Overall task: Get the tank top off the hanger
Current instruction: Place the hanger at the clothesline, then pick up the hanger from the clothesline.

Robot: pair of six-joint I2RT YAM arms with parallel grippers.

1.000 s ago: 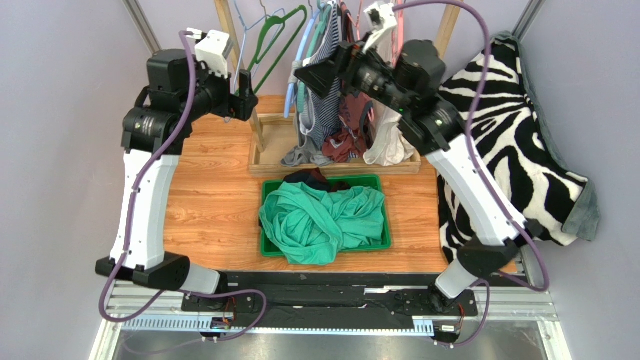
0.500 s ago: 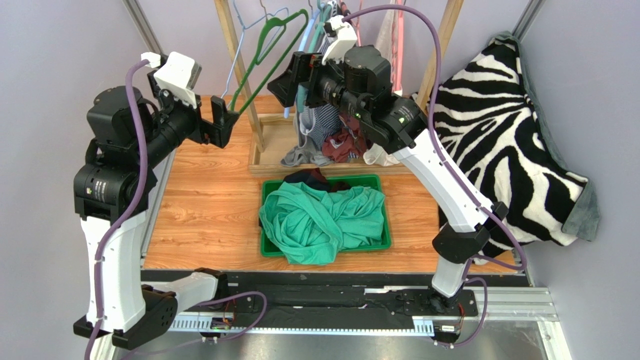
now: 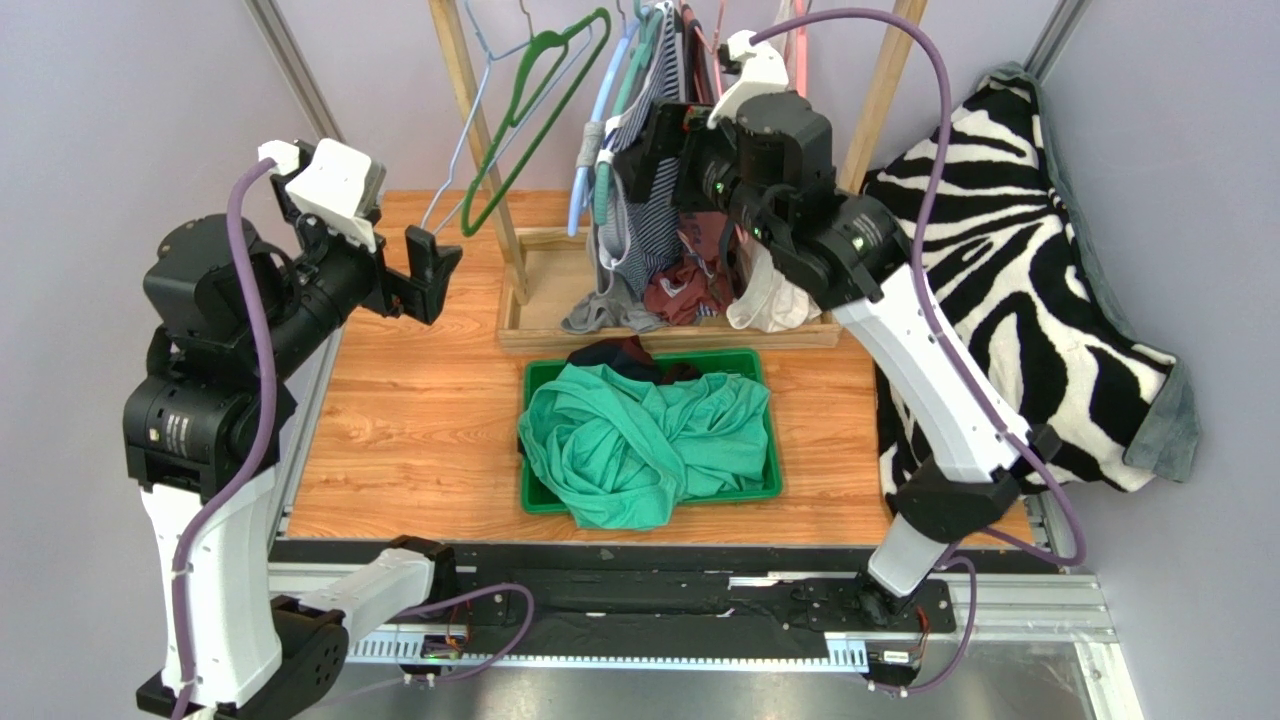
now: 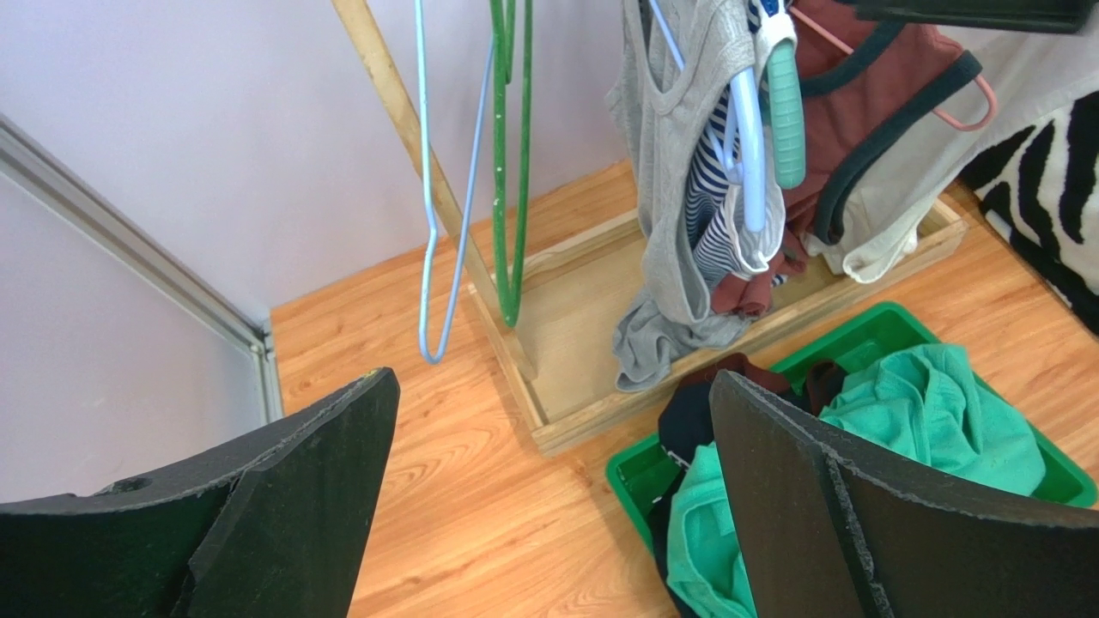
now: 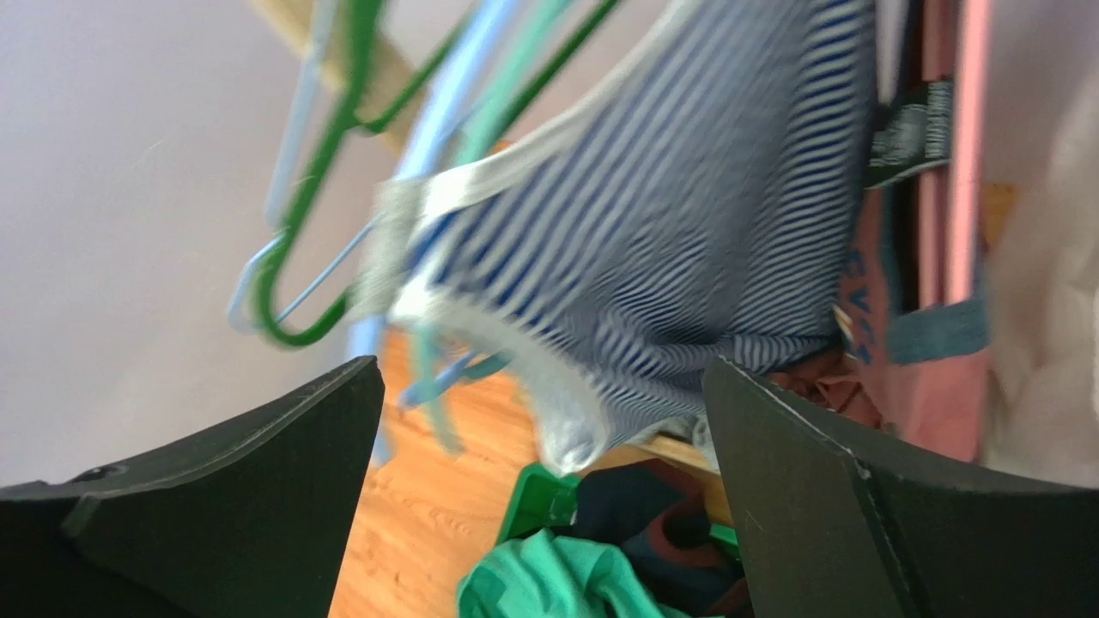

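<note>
Striped tank top [image 5: 697, 219] near spread right pincer [image 5: 542, 380]; left pincer [image 4: 552, 383] apart.

pale lilac walls [image 3: 120, 120] enclose a wood-grain tabletop [image 3: 421, 435], with a zebra-print cloth [image 3: 1022, 270] draped at right.

Striped blue-white tank top [image 5: 722, 232], pale trim, hangs limp on teal hanger [image 4: 744, 142].

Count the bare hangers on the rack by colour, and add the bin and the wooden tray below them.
Green bare hanger: 1
Light blue bare hanger: 1
Green bin: 1
Wooden tray: 1
Total: 4
</note>
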